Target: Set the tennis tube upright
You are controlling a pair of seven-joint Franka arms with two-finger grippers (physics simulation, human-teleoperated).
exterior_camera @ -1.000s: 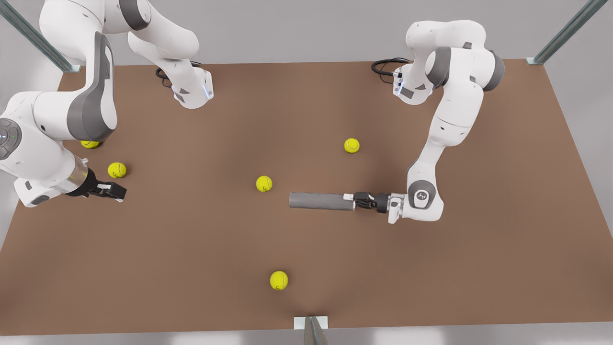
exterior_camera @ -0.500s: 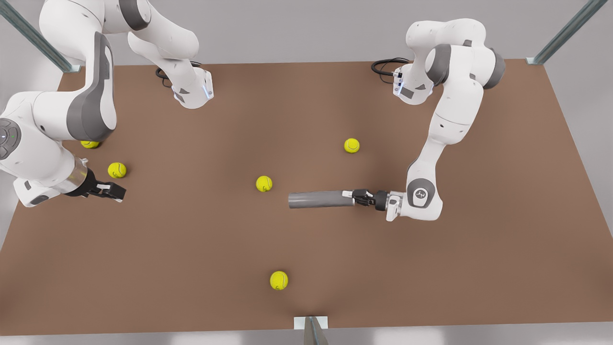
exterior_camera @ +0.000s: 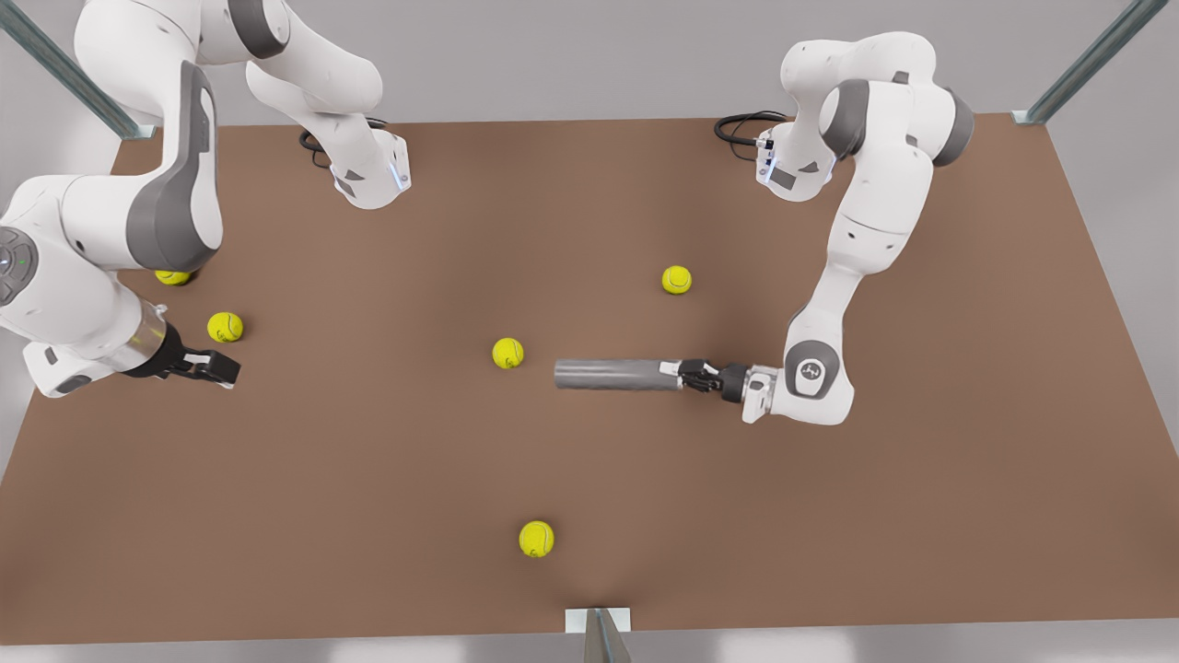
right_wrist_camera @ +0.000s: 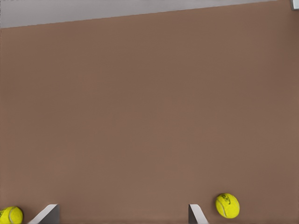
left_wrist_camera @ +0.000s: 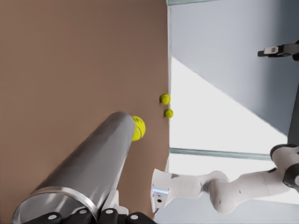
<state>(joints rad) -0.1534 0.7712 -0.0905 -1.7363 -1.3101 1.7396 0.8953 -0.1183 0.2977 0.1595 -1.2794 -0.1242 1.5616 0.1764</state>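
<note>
The tennis tube (exterior_camera: 612, 375) is a dark grey cylinder lying horizontal near the table's middle. My left gripper (exterior_camera: 683, 376) is shut on the tube's end at the front view's right. In the left wrist view the tennis tube (left_wrist_camera: 88, 168) runs away from the camera, its silvery rim close to my fingers (left_wrist_camera: 110, 215). My right gripper (exterior_camera: 216, 368) waits high over the table at the front view's left, open and holding nothing. Its two fingertips (right_wrist_camera: 46, 212) stand wide apart in the right wrist view.
Several yellow-green tennis balls lie about: one (exterior_camera: 507, 353) just off the tube's free end, one (exterior_camera: 677, 279) behind it, one (exterior_camera: 536, 539) near the front edge, two (exterior_camera: 225, 326) by the right gripper. The brown table (exterior_camera: 921, 516) stretches wide at the front view's right.
The left gripper has shifted the tube a little upward in the front view, and the tube still points sideways. The right gripper has barely moved.
</note>
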